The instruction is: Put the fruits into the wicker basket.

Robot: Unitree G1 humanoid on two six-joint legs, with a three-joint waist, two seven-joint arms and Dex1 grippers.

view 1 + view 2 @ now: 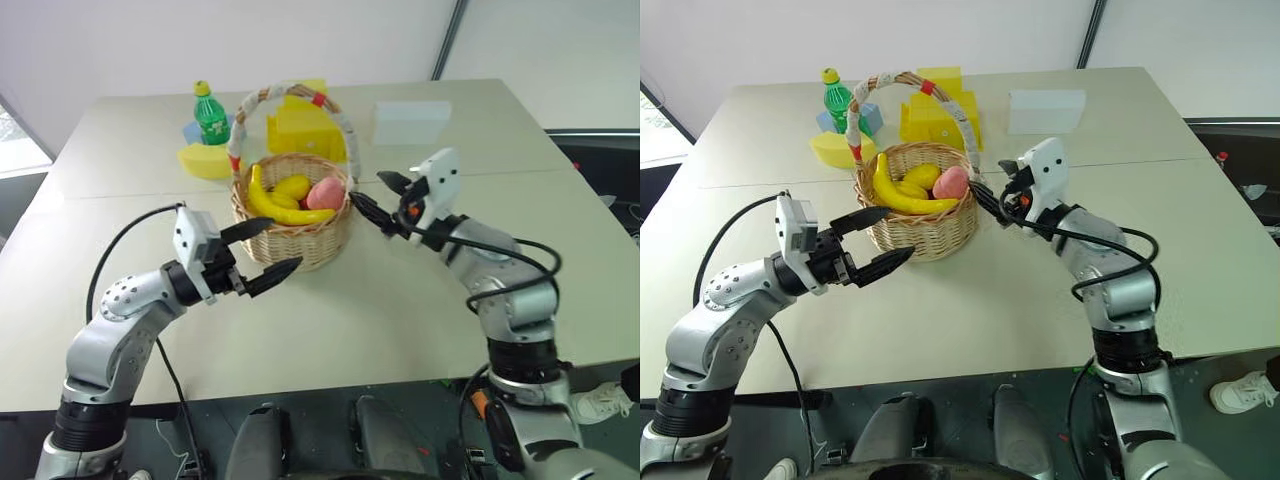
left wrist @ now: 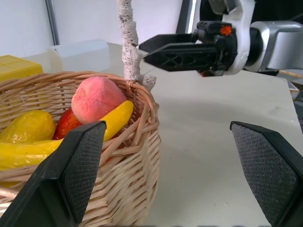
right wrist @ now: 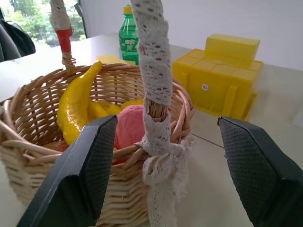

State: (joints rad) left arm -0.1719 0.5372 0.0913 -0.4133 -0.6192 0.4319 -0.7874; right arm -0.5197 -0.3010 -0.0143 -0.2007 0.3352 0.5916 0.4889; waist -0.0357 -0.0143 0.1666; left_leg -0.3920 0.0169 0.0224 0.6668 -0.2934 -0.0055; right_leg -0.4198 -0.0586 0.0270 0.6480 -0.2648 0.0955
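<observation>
the wicker basket point(image 1: 295, 225) stands mid-bench, already holding the banana point(image 1: 270, 205), peach point(image 1: 324, 193), a lemon-like fruit point(image 1: 292, 185) and something red. no loose fruit shows on the bench point(image 1: 400, 300). left pincer point(image 1: 272, 250) and right pincer point(image 1: 378, 200) flank the basket, both wide and empty, so the task looks about done.

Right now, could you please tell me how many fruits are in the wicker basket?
4 visible in the wicker basket: banana, yellow lemon-like fruit, pink peach, and a red fruit beneath the peach. More may be hidden underneath.

Round tan wicker basket point(image 1: 923, 215) sits mid-table holding a yellow banana point(image 1: 902, 197), a pink peach point(image 1: 951, 183) and a yellow lemon-like fruit point(image 1: 923, 175), with the left gripper point(image 1: 885, 240) spread wide at its near side and the right gripper point(image 1: 992, 190) by its handle.
</observation>
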